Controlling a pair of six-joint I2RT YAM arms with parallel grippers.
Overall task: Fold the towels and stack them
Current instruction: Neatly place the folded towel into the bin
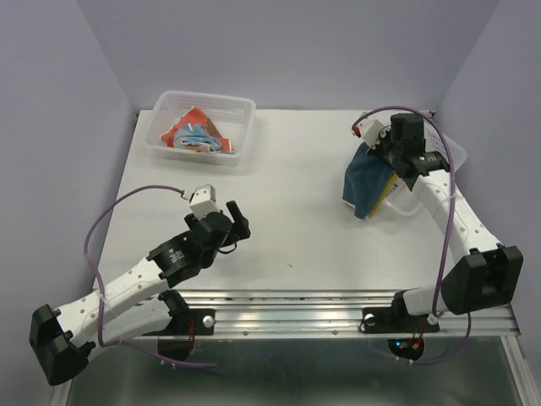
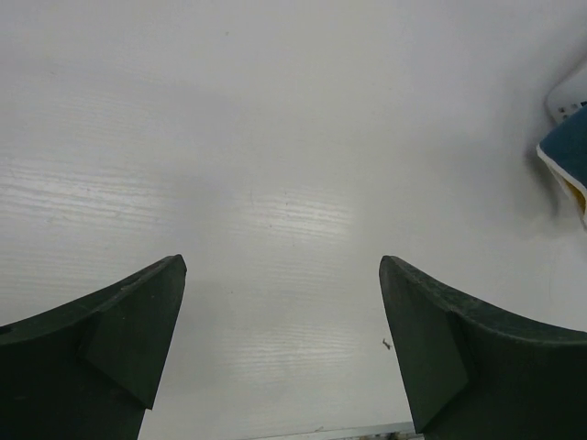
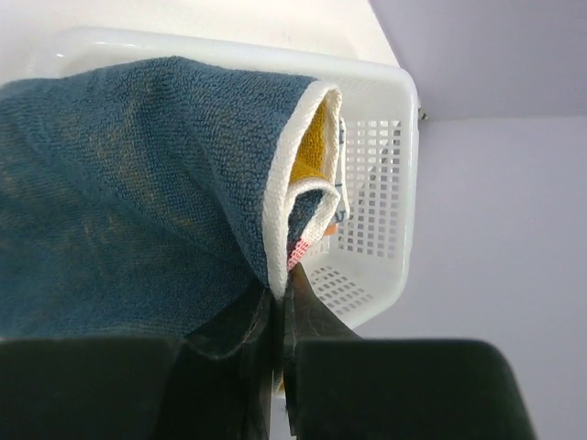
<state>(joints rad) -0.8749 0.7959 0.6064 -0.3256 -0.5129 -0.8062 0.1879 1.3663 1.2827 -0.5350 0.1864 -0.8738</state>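
Your right gripper (image 3: 280,298) is pinched shut on the white-bound hem of the navy towel (image 3: 138,183), which hangs slack right at the right basket (image 3: 381,174). Your left gripper (image 2: 282,312) stands wide with nothing in it, well above bare table (image 1: 296,220). The terry looks light and floppy, so expect it to drape and bunch rather than hold shape: grip the bound hem near a corner, second corner with the left to spread it. The other towels (image 1: 196,134) sit crumpled in the far-left basket (image 1: 245,108).
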